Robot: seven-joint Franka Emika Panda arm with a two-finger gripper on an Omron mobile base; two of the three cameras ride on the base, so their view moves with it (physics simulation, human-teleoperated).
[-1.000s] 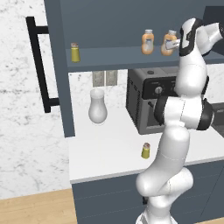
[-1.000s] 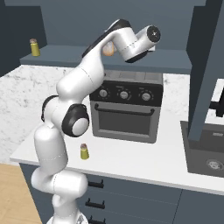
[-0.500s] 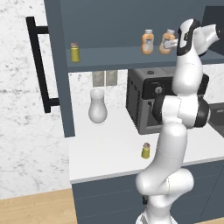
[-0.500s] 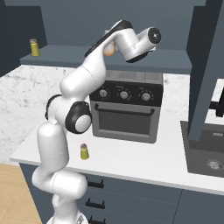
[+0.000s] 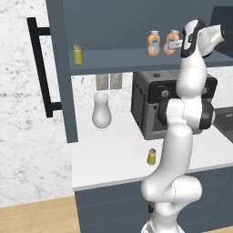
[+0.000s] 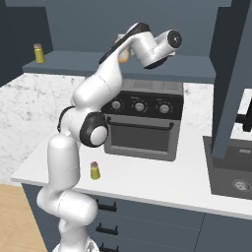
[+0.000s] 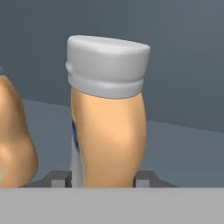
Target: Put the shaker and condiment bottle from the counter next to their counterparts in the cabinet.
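Condiment bottle (image 7: 108,131) up at the cabinet shelf (image 5: 118,59), clamped between the gripper (image 7: 99,178) fingers, upright, grey cap on top. Second orange bottle (image 5: 154,43) just beside it on the shelf. Shaker (image 5: 151,156) on the counter (image 5: 113,154) by the arm; its twin (image 5: 78,54) on the shelf's left end.

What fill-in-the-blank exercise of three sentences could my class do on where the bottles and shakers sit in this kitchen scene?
1. The gripper is closed on an orange grey-capped bottle up at the cabinet ____.
2. A second orange bottle stands on the shelf, ____ the held one.
3. One yellow-green shaker stands on the white ____, in front of the black toaster oven; the other shaker is on the shelf.

Missing words: shelf; beside; counter
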